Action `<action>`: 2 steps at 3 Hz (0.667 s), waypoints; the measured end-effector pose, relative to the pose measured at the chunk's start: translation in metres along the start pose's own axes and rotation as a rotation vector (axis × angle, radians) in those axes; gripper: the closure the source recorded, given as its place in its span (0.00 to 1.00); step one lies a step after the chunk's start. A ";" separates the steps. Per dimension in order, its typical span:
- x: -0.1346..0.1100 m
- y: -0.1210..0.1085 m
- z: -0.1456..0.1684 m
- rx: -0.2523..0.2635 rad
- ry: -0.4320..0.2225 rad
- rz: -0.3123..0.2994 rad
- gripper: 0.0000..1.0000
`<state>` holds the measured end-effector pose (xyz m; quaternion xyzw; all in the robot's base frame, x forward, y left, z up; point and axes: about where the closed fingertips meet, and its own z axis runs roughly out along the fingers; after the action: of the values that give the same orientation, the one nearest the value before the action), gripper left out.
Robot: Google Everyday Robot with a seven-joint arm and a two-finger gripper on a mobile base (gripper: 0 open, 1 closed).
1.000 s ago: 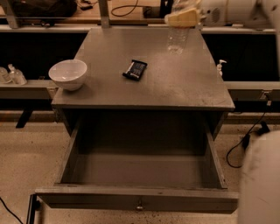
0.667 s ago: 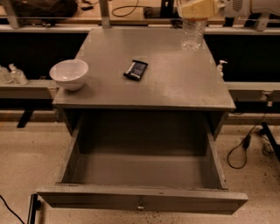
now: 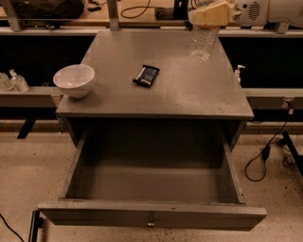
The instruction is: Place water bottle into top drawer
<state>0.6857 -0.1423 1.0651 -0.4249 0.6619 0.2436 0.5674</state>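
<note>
The water bottle [image 3: 203, 42] is clear and ribbed, and it stands upright at the far right of the grey table top [image 3: 189, 94]. My gripper [image 3: 210, 14], with cream-coloured fingers, comes in from the top right and is closed around the bottle's middle. The bottle's base is at or just above the table surface; I cannot tell which. The top drawer [image 3: 151, 215] is pulled fully open toward the camera. Its inside is empty, and a small metal knob [image 3: 151, 222] sits at the centre of the front panel.
A white bowl [image 3: 74, 80] sits at the table's left edge. A dark snack bar [image 3: 146, 75] lies near the middle. A small pump bottle [image 3: 238, 73] stands on the shelf right of the table. Cables [image 3: 265, 158] lie on the floor at right.
My gripper and the bottle have shifted slightly right over the table's far right corner. The white robot body that showed at the lower right is out of view.
</note>
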 end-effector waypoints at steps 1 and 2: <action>-0.020 0.058 -0.024 -0.085 -0.108 0.010 1.00; -0.037 0.143 -0.049 -0.202 -0.158 0.031 1.00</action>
<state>0.5385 -0.0967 1.0897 -0.4491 0.5938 0.3505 0.5682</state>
